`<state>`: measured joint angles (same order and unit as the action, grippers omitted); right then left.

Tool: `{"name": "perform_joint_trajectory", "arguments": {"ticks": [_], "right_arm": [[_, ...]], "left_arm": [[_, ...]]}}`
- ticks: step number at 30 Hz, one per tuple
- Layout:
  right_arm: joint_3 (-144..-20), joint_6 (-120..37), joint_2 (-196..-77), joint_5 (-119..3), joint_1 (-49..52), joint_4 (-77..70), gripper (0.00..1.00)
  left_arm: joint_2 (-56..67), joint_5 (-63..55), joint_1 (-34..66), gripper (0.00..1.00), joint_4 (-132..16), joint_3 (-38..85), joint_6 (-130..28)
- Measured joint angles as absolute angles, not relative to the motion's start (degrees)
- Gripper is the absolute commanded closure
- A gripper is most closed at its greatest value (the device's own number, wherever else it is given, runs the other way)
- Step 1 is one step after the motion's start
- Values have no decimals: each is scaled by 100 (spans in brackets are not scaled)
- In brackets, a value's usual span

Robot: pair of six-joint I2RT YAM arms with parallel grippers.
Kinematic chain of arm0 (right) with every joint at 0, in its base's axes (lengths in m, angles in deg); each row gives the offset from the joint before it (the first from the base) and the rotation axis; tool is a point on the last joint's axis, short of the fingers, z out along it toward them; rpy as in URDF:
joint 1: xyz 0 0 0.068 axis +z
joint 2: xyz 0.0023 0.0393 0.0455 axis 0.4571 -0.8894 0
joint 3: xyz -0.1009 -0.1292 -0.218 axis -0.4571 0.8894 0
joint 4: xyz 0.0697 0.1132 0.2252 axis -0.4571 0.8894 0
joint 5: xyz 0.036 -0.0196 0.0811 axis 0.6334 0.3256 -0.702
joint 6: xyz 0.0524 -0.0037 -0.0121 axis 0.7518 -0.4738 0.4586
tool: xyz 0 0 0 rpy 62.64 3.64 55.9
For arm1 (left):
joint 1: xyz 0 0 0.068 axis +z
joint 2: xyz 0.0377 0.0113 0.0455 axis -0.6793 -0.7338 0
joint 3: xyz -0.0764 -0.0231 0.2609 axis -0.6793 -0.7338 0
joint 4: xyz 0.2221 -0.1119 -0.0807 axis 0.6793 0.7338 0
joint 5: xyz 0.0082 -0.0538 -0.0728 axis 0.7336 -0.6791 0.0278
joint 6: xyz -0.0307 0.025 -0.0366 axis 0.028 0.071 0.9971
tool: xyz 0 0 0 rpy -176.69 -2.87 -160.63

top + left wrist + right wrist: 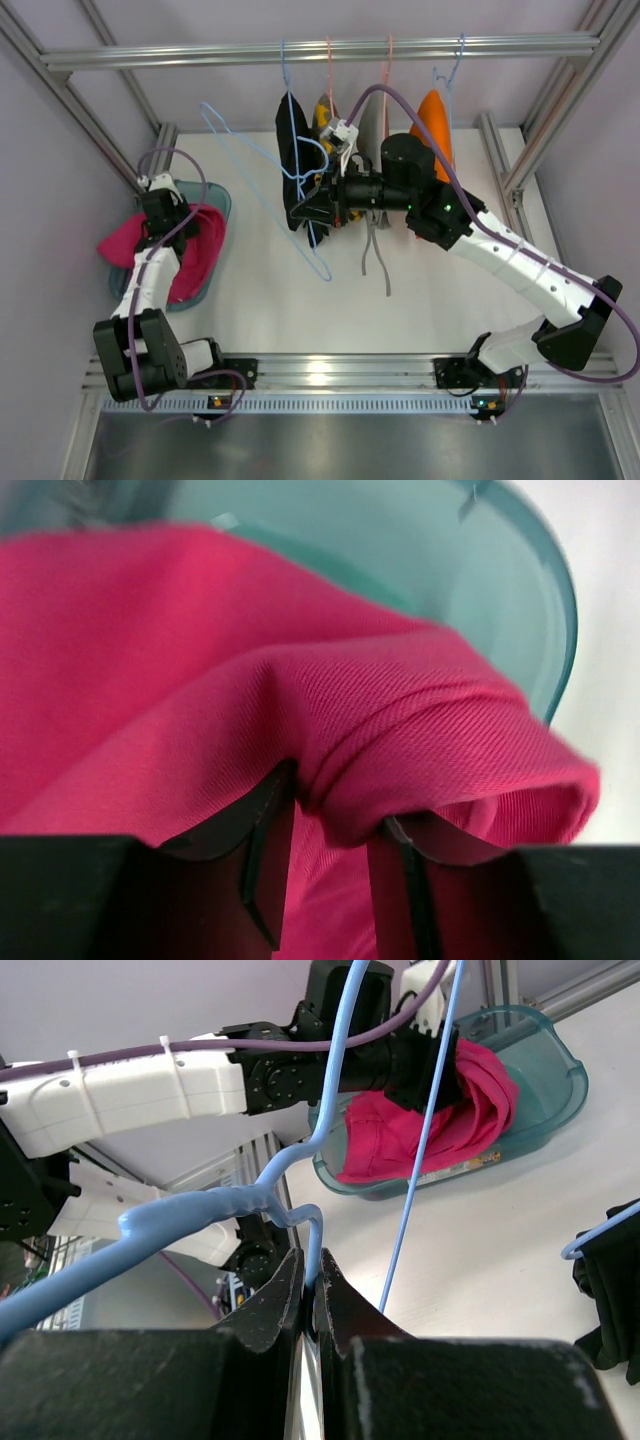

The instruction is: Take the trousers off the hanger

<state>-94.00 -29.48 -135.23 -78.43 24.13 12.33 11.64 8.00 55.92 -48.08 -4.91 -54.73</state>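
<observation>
The magenta-pink trousers (pixel 195 250) lie bunched in a teal bin (pixel 222 200) at the left, one end spilling over its outer rim. My left gripper (pixel 168 218) is over the bin, its fingers opening around a raised fold of the pink trousers (pixel 400 740). The black trousers (pixel 293 170) hang on a blue wire hanger (pixel 312 250) hooked on the top rail. My right gripper (pixel 308 205) is beside the black trousers, shut on the empty light-blue hanger's wire (pixel 318 1235). An edge of the black trousers (pixel 612 1290) shows in the right wrist view.
A metal rail (pixel 320 50) crosses the back with more hangers carrying an orange garment (pixel 437 125), a yellow one and a grey one (pixel 375 250). An empty light-blue hanger (pixel 240 150) is held up by my right gripper between the bin and the black trousers. Frame posts stand at both sides.
</observation>
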Motion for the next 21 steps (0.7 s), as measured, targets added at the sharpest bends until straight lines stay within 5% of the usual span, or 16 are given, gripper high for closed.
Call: {"name": "perform_joint_trajectory", "arguments": {"ticks": [2,5,6,10,21], "right_arm": [[-9400,-2943,-13523,-7840,2411,1233,100],[-9411,-2897,-13523,-7838,2411,1233,100],[-9413,-2878,-13523,-7836,2411,1231,100],[-9431,-2723,-13525,-7808,2404,1229,100],[-9684,-1706,-13984,-7550,2400,853,100]], "left_arm": [[996,571,5592,56,-4607,-485,-5464],[865,269,5589,37,-4220,-432,-5412],[869,164,5589,22,-4110,-397,-5377],[1341,-328,5589,3,-3761,-166,-5235],[3708,-1829,5596,4,-3485,1401,-4920]]}}
